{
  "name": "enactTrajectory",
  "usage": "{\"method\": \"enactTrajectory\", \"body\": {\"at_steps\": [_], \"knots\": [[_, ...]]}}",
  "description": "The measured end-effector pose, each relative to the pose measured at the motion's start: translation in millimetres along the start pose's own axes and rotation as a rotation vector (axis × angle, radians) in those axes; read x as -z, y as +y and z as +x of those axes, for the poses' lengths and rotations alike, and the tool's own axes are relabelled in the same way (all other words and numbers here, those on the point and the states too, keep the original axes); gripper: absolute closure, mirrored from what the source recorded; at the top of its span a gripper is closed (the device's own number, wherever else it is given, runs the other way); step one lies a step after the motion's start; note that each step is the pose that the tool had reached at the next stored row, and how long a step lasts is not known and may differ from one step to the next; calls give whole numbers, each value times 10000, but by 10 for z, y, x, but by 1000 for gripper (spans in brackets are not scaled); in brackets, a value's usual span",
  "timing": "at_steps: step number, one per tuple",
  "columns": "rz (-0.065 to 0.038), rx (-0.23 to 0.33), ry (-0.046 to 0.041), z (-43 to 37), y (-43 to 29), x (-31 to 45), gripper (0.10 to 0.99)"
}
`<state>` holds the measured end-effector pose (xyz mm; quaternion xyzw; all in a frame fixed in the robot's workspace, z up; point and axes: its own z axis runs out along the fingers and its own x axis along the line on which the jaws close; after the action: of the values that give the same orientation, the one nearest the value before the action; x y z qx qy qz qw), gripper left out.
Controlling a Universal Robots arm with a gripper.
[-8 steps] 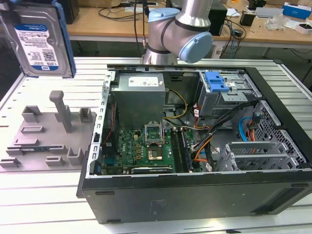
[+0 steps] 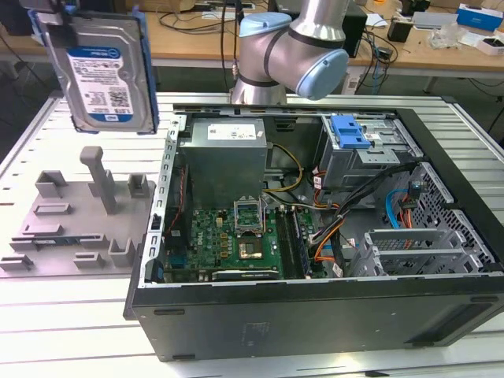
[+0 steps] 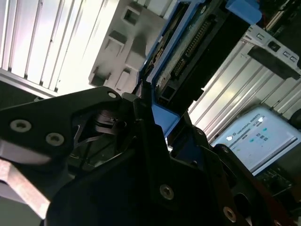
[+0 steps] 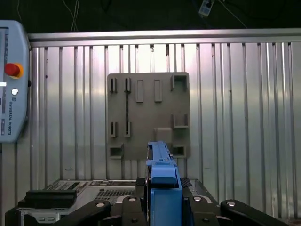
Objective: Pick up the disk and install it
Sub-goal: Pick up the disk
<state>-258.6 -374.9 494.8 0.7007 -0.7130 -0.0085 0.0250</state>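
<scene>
Between the black fingers of the pincer, in the first wrist view, the disk stands on edge. Its blue carrier rail is clamped from both sides, so the pincer is closed tight on it. In the second wrist view the pincer grips one end of the disk, and the rest, with its connector edge showing, juts out past the fingers.

In the exterior view the disk hangs in the air at the upper left, its label facing the camera and slightly tilted. It is well clear of the grey fixture plate that lies below it on the ribbed metal table. The first wrist view shows the plate beyond the disk's edge and a teach pendant on the table.

Just beside the plate, toward the exterior view's right, lies the open computer case. A blue latch piece sits on the grey drive cage at its far side. Behind the case rises the robot arm.
</scene>
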Motion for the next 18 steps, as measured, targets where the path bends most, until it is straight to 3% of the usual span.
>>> {"method": "enactTrajectory", "body": {"at_steps": [2, 4, 7, 18], "knots": [[1, 1, -12, 46, -165, 6, 722], [1, 1, -18, 72, -257, 10, 722], [1, 3, -21, 141, -474, 19, 722], [0, 2, -23, 328, -1064, 42, 722]]}}
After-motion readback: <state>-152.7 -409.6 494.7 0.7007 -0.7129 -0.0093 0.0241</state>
